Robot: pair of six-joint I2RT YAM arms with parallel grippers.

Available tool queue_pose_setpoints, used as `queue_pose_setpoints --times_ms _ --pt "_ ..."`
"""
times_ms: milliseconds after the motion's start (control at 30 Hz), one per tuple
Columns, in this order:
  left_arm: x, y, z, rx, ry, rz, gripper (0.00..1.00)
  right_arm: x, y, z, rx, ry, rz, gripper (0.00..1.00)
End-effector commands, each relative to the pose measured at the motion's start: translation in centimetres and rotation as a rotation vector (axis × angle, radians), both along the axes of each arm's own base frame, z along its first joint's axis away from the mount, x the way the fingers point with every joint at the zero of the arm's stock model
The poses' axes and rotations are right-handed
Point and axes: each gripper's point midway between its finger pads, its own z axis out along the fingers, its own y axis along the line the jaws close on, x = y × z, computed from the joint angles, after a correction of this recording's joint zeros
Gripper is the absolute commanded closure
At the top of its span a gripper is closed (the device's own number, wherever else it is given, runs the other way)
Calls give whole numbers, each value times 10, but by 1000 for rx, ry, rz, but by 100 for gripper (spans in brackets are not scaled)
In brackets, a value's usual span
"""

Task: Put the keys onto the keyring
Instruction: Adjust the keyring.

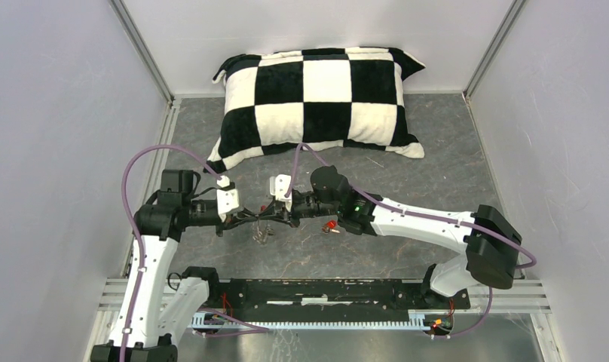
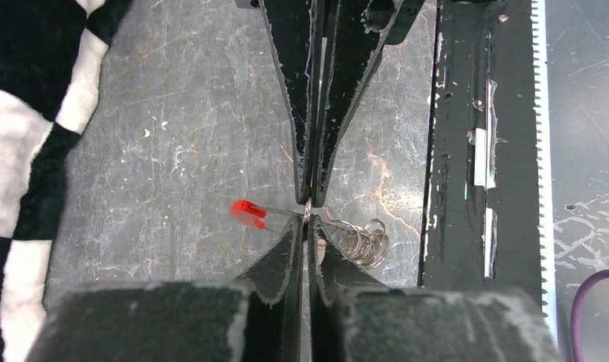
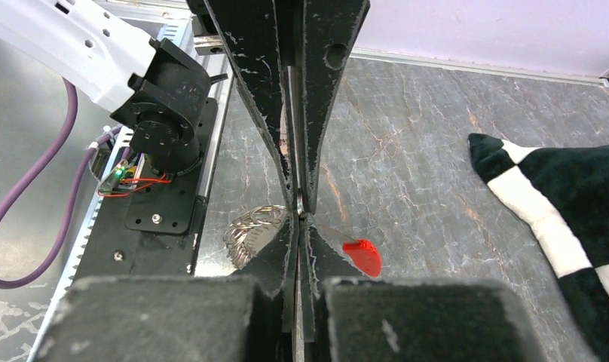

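Seeing left gripper (image 2: pixel 307 226) and right gripper (image 3: pixel 299 225) tip to tip mid-frame in my top view, both clamped on the keyring (image 2: pixel 362 241) wire, its coil hanging just below them, red-headed key (image 1: pixel 330 225) on the table (image 1: pixel 437 173) lower right of them.

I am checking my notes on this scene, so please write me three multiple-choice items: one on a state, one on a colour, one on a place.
1. The left tool and right tool are:
A) both wide open
B) one open, one shut
C) both shut, tip to tip

2. The cables are:
A) green
B) purple
C) yellow

3. The pillow lies:
A) beyond the tools, at the far end
B) between the tools
C) under the left tool

Key: 1 C, both wrist views show them pinching the keyring; 2 B, purple loops show in the top view; 3 A, it lies past both tips.
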Motion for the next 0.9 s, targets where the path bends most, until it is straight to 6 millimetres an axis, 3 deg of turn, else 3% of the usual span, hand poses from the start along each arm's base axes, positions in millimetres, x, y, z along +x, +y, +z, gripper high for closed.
queue_pose_setpoints --times_ms 0,133,200,333,533,667,867 --pt "-1 -7 16 -49 -54 -37 97 -12 3 67 152 -87 35 100" --pt "-6 -13 37 -93 -172 -106 98 -20 -3 78 165 -91 63 97" --pt "-9 -16 51 -116 -262 -137 98 -24 -10 87 180 -108 65 83" --pt "-14 -22 87 -179 -442 -187 98 -28 -29 112 218 -166 46 72" --pt "-21 -27 137 -234 -643 -230 98 -30 -57 152 290 -228 -16 66" --pt "-34 -29 155 -240 -800 -310 98 -32 -65 174 346 -250 -28 64" --pt "-49 -31 177 -253 -928 -381 98 -37 -67 191 390 -275 -9 62"
